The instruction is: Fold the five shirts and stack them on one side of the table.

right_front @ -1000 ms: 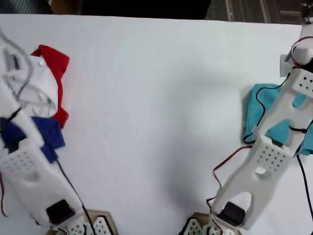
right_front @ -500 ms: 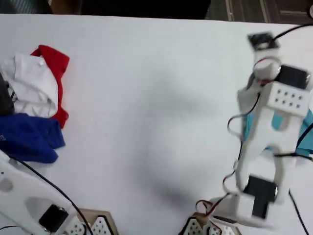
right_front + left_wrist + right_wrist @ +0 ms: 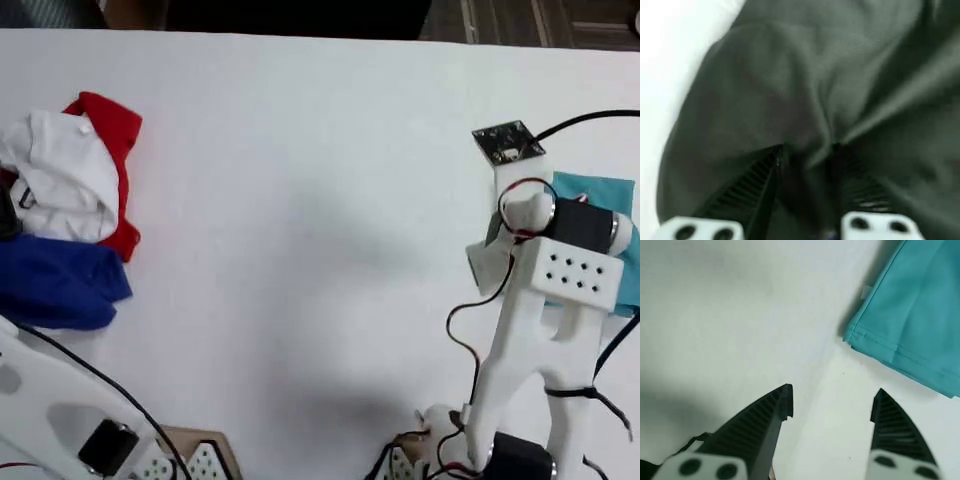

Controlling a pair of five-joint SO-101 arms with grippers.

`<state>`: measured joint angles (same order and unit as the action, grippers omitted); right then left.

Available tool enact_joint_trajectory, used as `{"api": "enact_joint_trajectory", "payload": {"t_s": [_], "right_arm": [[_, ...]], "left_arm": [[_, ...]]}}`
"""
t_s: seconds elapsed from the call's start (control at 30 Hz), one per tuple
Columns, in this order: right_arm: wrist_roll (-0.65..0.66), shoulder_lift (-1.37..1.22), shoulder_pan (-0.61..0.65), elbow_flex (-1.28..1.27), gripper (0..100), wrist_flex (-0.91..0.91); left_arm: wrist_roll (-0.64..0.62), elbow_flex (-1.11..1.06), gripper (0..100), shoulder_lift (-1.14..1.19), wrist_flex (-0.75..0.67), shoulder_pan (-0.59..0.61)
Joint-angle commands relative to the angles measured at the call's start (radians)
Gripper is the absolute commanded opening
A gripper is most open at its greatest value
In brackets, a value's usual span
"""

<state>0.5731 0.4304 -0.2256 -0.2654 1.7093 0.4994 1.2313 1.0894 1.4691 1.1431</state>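
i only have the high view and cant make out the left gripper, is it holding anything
observer: yes, the left gripper is closed on a fold of a dark grey shirt, with cloth bunched in its grip.
operator: ok and the right one, has it got anything
observer: no, the right gripper is open and empty, over bare table.
operator: how does it sit relative to the shirt on that side
observer: the teal shirt lies flat with a hemmed corner just ahead of the gripper and off to one side, not touching it.
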Motion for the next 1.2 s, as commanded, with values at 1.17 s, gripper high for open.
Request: {"api": "enact_joint_trajectory", "payload": {"t_s": [1.17], "right_arm": [[0.008,0.041,-0.297,-0.169,25.6,-0.188]], "left_arm": [[-0.232,0.022,3,-0.862,0.311,-1.287]]}}
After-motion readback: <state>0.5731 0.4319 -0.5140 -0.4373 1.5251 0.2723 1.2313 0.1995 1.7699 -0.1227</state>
